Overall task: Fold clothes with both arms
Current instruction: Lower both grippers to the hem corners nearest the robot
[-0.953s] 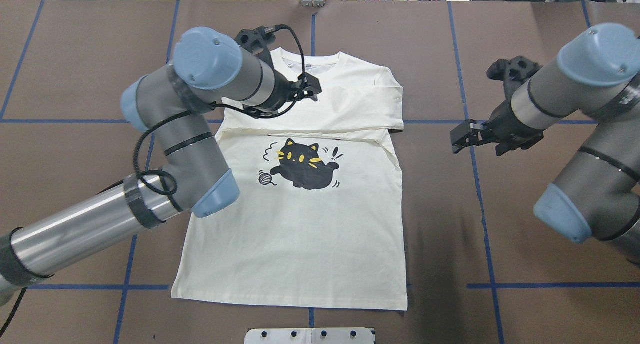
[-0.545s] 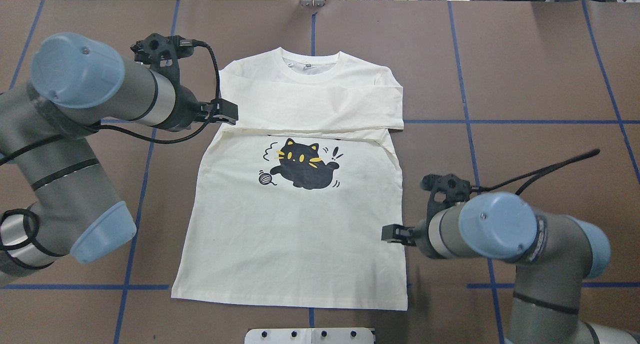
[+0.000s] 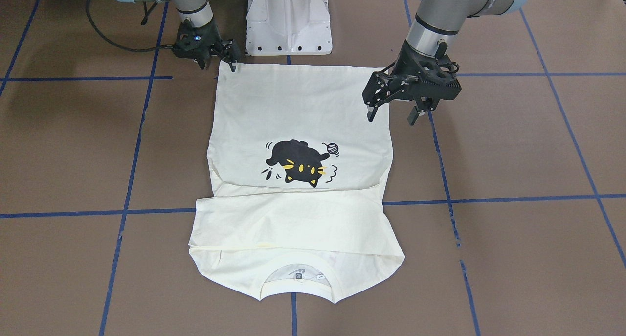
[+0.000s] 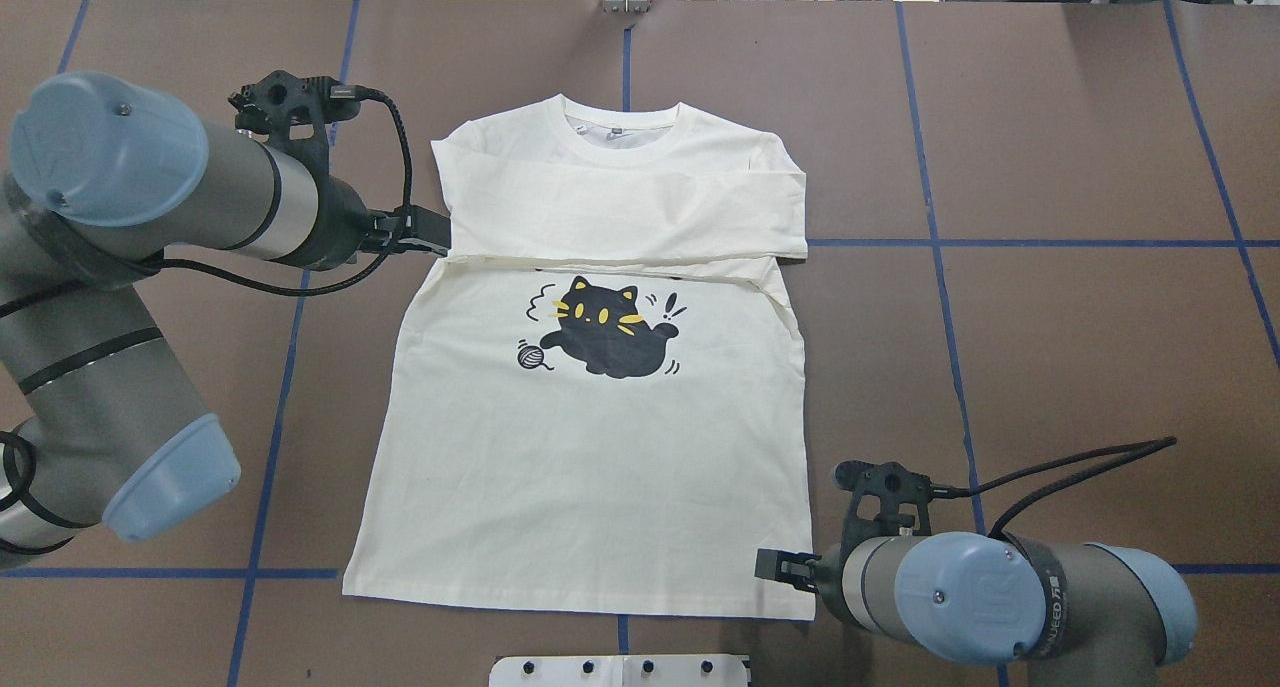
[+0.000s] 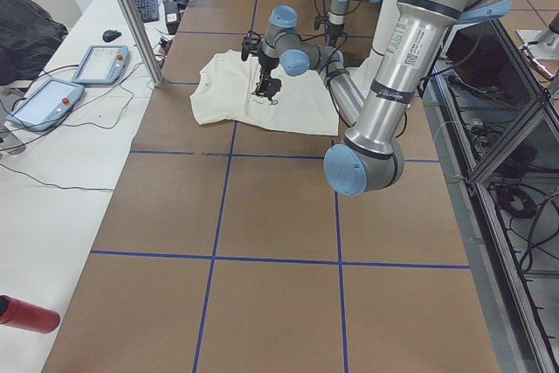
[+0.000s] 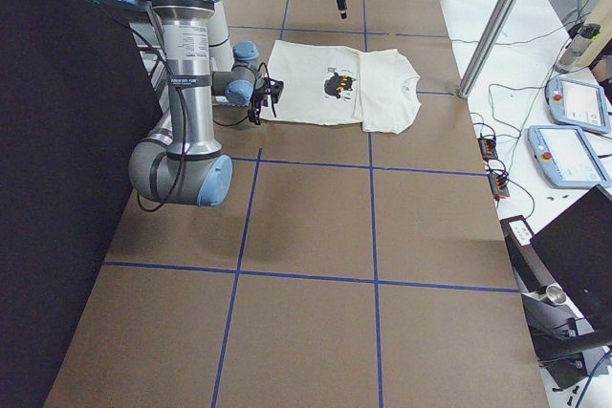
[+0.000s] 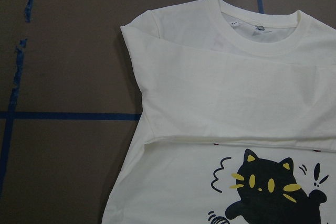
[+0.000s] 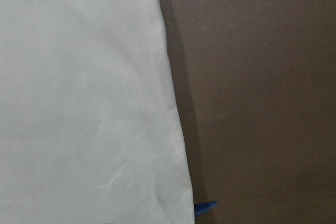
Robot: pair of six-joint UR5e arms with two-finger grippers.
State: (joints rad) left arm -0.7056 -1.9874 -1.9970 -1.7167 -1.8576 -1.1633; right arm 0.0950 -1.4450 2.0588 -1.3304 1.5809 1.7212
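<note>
The clothes are one cream long-sleeved T-shirt [image 4: 600,467] lying flat with the black cat print [image 4: 605,329] up. Its sleeves are folded across the chest and its collar points away from the robot. My left gripper [image 4: 425,229] hovers at the shirt's left edge, level with the folded sleeves. In the front-facing view this left gripper [image 3: 391,115] is open and empty, above the cloth [image 3: 298,106]. My right gripper [image 4: 775,567] is low at the hem's right corner. From the front, the right gripper [image 3: 217,66] has its fingers apart beside that corner, holding nothing.
The white pedestal base [image 3: 288,18] stands just behind the hem. Blue tape lines [image 4: 950,367] cross the brown table. Teach pendants [image 5: 44,102] and cables lie on a white side table past the collar end. A metal post [image 5: 131,15] stands there too.
The left arm swung from over the shirt's chest out to its left edge. The right arm came from the far right side down to the hem's right corner. The shirt has not moved.
</note>
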